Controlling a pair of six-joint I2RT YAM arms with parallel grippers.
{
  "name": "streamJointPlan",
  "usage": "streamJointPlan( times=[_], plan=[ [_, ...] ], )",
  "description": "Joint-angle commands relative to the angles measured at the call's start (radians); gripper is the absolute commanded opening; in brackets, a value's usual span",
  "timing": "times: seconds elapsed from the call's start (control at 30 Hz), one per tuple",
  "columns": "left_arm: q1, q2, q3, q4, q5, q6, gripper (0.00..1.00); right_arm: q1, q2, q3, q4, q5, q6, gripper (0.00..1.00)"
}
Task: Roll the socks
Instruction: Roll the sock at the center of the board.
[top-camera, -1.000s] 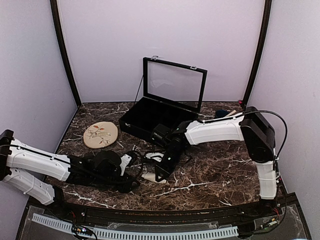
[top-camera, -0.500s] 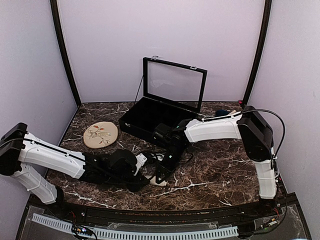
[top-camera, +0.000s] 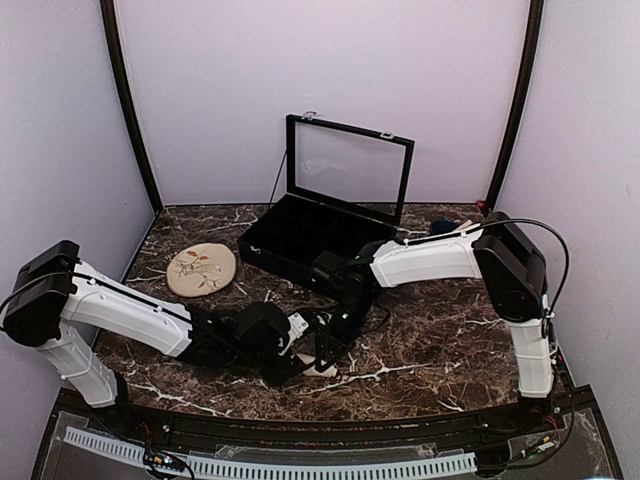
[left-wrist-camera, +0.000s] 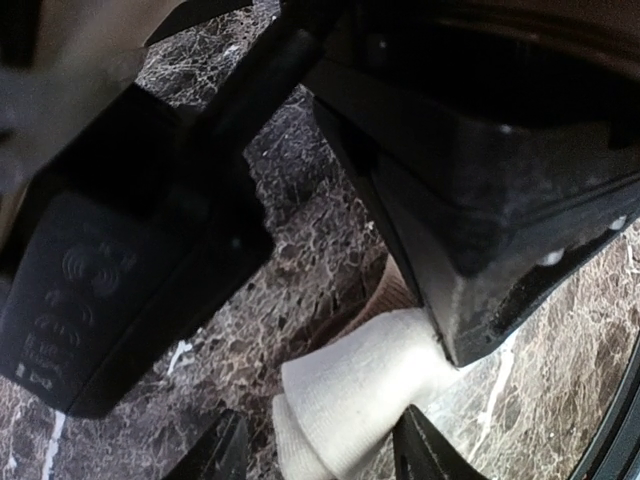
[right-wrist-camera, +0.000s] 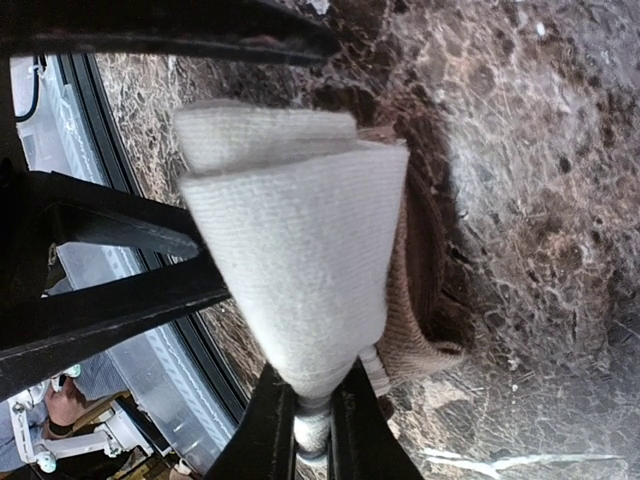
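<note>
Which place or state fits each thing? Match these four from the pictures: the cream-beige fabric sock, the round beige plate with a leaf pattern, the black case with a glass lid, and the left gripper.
Things
1. cream-beige fabric sock
2. round beige plate with a leaf pattern
3. black case with a glass lid
4. left gripper

Places or states
A. lid raised, at the back of the brown marble table
B. fingers apart, either side of the sock's end
C. pinched in the right gripper
D. lying flat on the table's left side

Pairs: 1-C, 2-D, 3-A, 4-B
</note>
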Motion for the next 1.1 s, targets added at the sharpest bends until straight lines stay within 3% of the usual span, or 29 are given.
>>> streamJointPlan(
  times=[0.0, 0.17, 0.37, 0.4, 0.53, 0.73, 1.07],
  plan=[
    [-0.004, 0.03, 0.026, 0.023, 0.07, 0.034, 0.5, -0.005, -0.004, -0.018, 0.001, -0.035, -0.001, 0.0],
    [-0.004, 0.071, 0.03, 0.049, 0.18, 0.038, 0.36, -0.005, 0.004, -0.019, -0.002, -0.041, -0.006, 0.0],
    [-0.003, 0.114, 0.035, 0.043, 0.241, 0.006, 0.02, -0.005, 0.015, -0.013, -0.003, -0.032, -0.004, 0.0],
    [-0.003, 0.116, 0.03, 0.04, 0.234, -0.008, 0.0, -0.005, 0.016, -0.011, -0.002, -0.029, -0.002, 0.0],
    [-0.003, 0.103, 0.0, 0.037, 0.216, -0.065, 0.0, -0.011, 0.016, -0.013, 0.006, -0.006, 0.01, 0.0],
    [-0.003, 0.094, -0.029, 0.02, 0.196, -0.141, 0.0, -0.029, -0.008, -0.048, 0.052, 0.01, 0.043, 0.13],
    [-0.001, 0.09, -0.047, -0.027, 0.172, -0.22, 0.0, -0.082, -0.081, -0.127, 0.153, 0.021, 0.109, 0.22]
  ],
)
